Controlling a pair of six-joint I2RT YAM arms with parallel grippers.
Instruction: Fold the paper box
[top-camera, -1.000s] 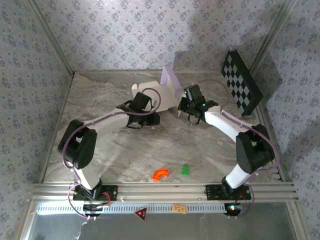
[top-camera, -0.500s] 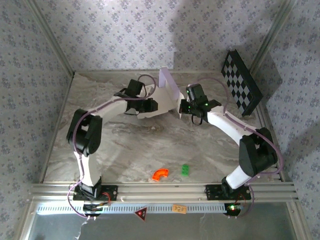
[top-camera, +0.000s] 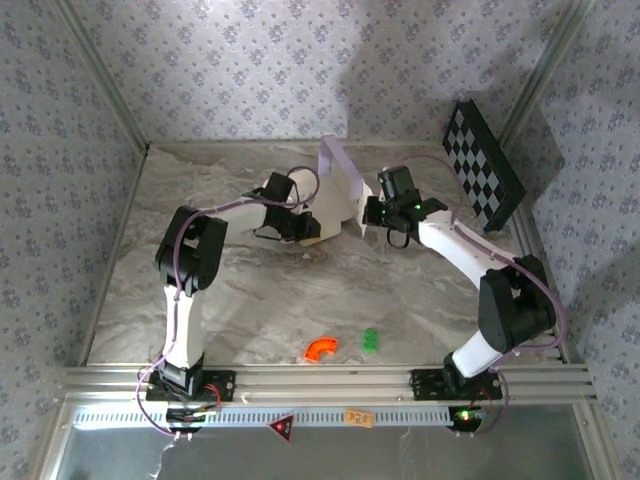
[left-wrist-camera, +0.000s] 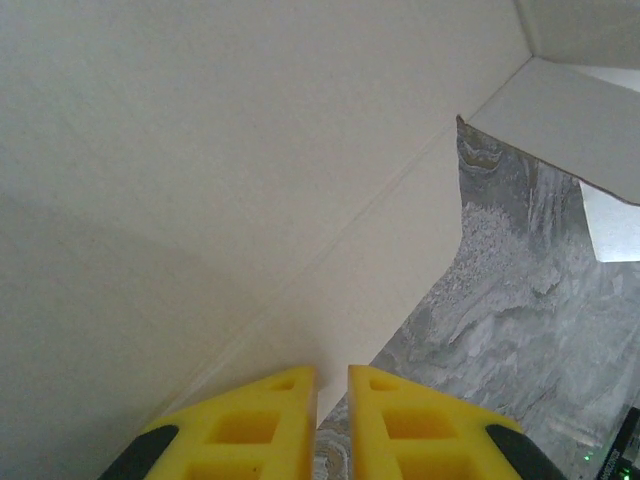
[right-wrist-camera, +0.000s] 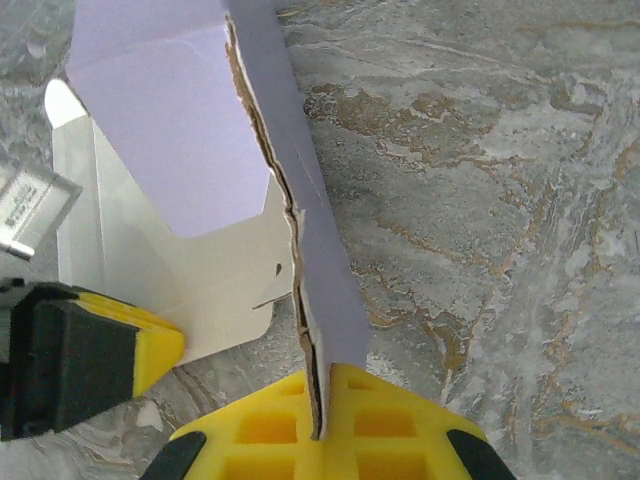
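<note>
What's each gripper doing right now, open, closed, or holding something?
Left gripper: nearly closed at the paper box edge; whether it grips cannot be told.
Right gripper: closed, holding the paper box by its lilac panel.

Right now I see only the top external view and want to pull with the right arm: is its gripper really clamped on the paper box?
Observer: Yes, the right wrist camera shows the right gripper shut on a lilac panel edge of the paper box.
Operator: Is that edge sound?
Observer: It looks ragged along the fold above the fingers.
Operator: And the left gripper?
Observer: Nearly closed on its wrist camera, an off-white flap edge reaching the slit; I cannot tell whether it pinches.
</note>
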